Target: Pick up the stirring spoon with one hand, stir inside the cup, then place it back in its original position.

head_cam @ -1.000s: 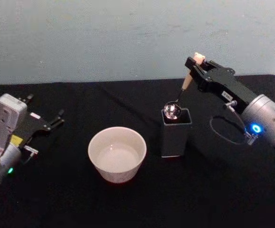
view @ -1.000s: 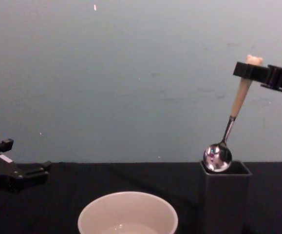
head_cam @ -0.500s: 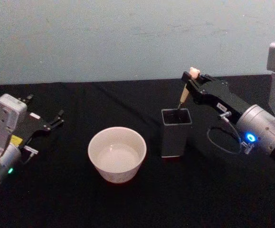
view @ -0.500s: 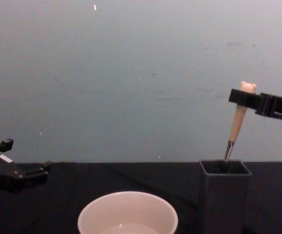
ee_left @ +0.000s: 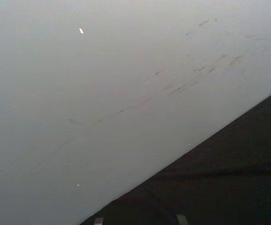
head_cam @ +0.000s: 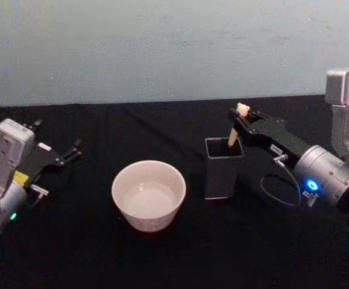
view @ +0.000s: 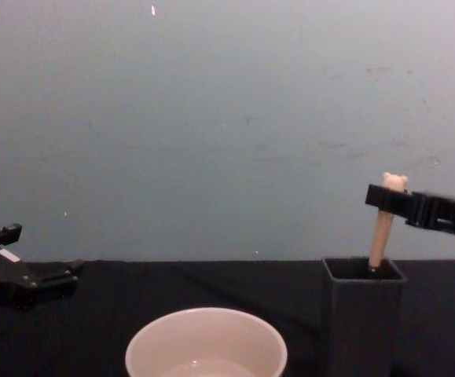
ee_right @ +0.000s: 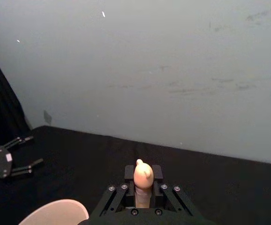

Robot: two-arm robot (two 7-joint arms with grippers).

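A small stirring spoon [head_cam: 232, 138] stands in a dark grey square holder [head_cam: 222, 171] right of centre in the head view. Only its cream-beige handle shows, tapering downward and topped by a tiny bear head; the metal neck and bowl are hidden inside the holder. Its long axis is close to upright, bear head up and lower end down in the holder. In the chest view, at lower right, the spoon [view: 381, 239] leans slightly, with its top a little to the right of where it enters the holder [view: 363, 322].

The right gripper [head_cam: 240, 117] reaches in from the right edge of the head view, its long black jaws lying almost level and pointing left. They pinch the handle just below the bear head. Behind them, the white-grey arm with a lit blue ring [head_cam: 310, 184] slopes down toward the lower right. In the right wrist view, the bear head [ee_right: 143, 176] pokes up between the jaws at bottom centre.

A wide cream-white cup [head_cam: 150, 220] sits near the holder, to its left, on the black table [head_cam: 162, 259].

The left gripper [head_cam: 58, 144] rests at the left edge, well apart from the cup, its fingers spread and holding nothing.
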